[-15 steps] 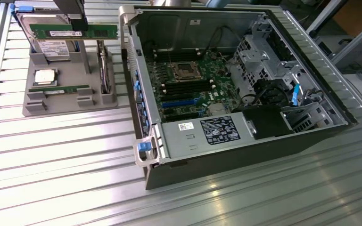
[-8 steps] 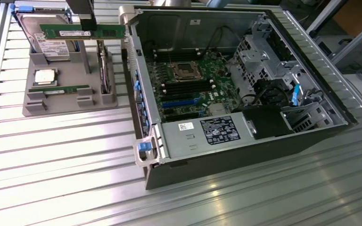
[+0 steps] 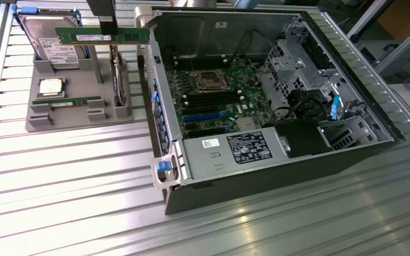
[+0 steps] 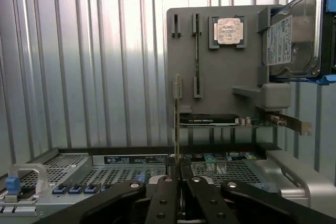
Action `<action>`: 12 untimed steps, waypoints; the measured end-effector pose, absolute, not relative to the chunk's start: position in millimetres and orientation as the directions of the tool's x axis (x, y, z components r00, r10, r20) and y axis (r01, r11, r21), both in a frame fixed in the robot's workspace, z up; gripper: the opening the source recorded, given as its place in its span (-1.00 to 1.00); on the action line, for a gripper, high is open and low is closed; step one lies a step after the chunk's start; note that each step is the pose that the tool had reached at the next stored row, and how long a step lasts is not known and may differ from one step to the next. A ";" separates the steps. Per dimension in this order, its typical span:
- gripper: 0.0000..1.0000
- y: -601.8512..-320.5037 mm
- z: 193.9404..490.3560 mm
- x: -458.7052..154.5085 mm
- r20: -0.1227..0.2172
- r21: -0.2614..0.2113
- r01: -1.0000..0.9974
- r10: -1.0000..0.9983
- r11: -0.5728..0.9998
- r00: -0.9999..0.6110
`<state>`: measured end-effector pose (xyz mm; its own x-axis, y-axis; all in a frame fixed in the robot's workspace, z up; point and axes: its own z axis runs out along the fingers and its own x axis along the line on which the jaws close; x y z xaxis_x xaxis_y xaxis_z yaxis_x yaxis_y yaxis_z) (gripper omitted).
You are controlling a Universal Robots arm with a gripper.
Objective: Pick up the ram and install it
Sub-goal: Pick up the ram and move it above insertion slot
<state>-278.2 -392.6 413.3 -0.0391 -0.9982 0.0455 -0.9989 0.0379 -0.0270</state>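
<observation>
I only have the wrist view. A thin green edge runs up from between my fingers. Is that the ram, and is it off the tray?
Observer: Yes. In the exterior view the gripper is shut on the ram near its middle, and the stick hangs above the grey tray.
Operator: Is it sitting level?
Observer: Roughly. Its long edge runs about horizontal, and the broad face with the white label shows.
Operator: Where is it relative to the slots?
Observer: It is at the exterior view's left of the open computer case. The memory slots lie inside the case, further to the exterior view's right.
</observation>
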 end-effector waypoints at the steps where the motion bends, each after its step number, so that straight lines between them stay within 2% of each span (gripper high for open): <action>1: -0.76 -392.6 413.3 -277.2 0.046 -0.027 -0.999 -0.998 0.038 -0.039; 12: -0.76 -392.6 413.3 -259.8 0.046 -0.027 -0.999 -0.998 0.038 -0.039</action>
<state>-259.8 -392.6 413.3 -0.0392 -0.9982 0.0456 -0.9989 0.0380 -0.0270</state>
